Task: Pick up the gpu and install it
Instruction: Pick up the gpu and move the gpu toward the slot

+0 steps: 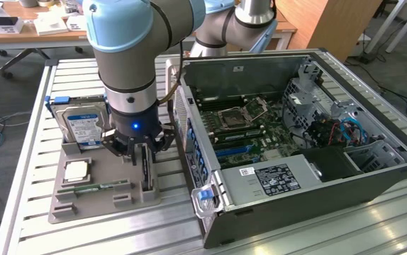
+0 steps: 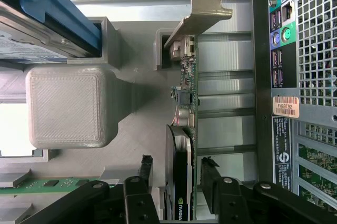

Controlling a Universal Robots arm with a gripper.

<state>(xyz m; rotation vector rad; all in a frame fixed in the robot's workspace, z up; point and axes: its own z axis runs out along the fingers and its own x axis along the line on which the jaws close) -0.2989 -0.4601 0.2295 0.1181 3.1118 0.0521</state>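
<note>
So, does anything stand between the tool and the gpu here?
Nothing visible does. The open tool straddles the gpu, which stands on edge in a slot of the gray holder. Its fingers sit on either side of the card, with gaps showing.

Listed by me on the grey tray (image 1: 93, 206): one blue-labelled hard drive (image 1: 83, 126), upright at the tray's far end; one CPU (image 1: 76, 171), flat at mid-tray; one RAM stick (image 1: 99, 187), lying in a tray slot. One open computer case (image 1: 331, 196) stands beside the tray, on the exterior view's right, and a slatted table (image 1: 83, 69) bears both.
</note>
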